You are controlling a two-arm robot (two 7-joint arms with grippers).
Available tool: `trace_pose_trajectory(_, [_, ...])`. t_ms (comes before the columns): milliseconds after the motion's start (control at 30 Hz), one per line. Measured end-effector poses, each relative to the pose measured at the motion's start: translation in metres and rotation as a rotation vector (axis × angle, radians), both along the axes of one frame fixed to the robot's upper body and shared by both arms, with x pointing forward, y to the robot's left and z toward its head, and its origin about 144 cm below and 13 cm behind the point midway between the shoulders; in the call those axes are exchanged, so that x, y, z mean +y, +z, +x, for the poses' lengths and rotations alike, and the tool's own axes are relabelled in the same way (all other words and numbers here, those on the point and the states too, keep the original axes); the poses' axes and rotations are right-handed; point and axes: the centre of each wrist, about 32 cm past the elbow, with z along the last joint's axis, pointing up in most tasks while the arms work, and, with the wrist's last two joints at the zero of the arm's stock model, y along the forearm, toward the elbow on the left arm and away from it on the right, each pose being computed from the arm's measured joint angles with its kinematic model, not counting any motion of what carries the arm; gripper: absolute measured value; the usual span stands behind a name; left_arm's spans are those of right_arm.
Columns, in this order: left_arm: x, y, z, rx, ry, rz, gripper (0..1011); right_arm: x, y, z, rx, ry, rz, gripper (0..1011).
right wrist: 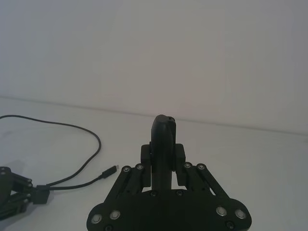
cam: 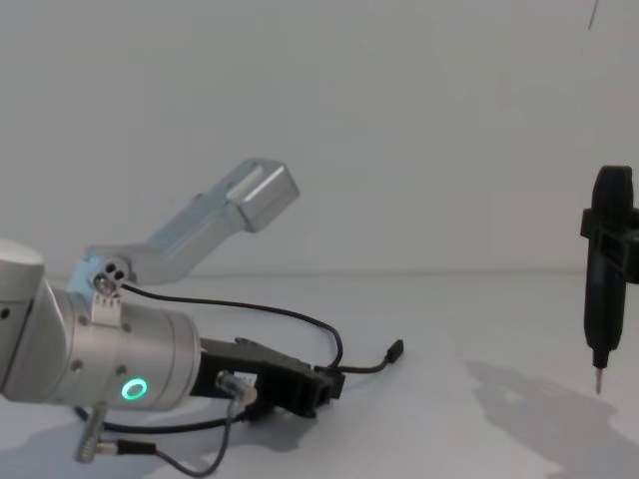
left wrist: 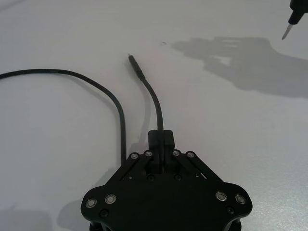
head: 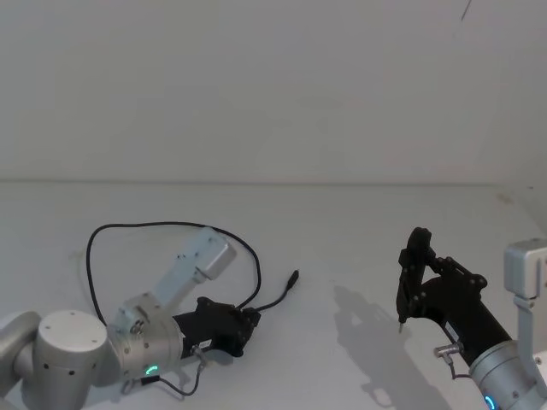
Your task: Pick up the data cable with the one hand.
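The data cable (head: pixel 154 225) is thin and black and lies in a wide loop on the white table. One short strand ends in a small plug (head: pixel 293 278) with a metal tip. My left gripper (head: pixel 250 318), black on a silver wrist with a green ring, sits low over the table. In the left wrist view this left gripper (left wrist: pixel 161 139) is shut on the cable (left wrist: pixel 155 101) where two strands run out. My right gripper (head: pixel 416 256) hangs raised at the right, fingers shut, well clear of the cable. The chest view has the plug (cam: pixel 395 349) beyond the left gripper (cam: pixel 324 387).
The table (head: pixel 342 222) is plain white and meets a white wall behind. A short grey wire (cam: pixel 110 449) with a silver barrel plug dangles under my left wrist. A pale blue bracket (cam: pixel 215 215) sticks up from the left arm.
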Motion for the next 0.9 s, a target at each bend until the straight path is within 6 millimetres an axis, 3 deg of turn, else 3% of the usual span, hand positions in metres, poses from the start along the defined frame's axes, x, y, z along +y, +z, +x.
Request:
trace_pose_trajectory(467, [-0.006, -0.008, -0.005, 0.013, -0.020, -0.011, 37, 0.000, 0.000, 0.000, 0.000, 0.000, 0.000, 279])
trace_pose_trajectory(900, [0.006, 0.009, -0.007, -0.012, -0.088, -0.085, 37, 0.000, 0.000, 0.000, 0.000, 0.000, 0.000, 279])
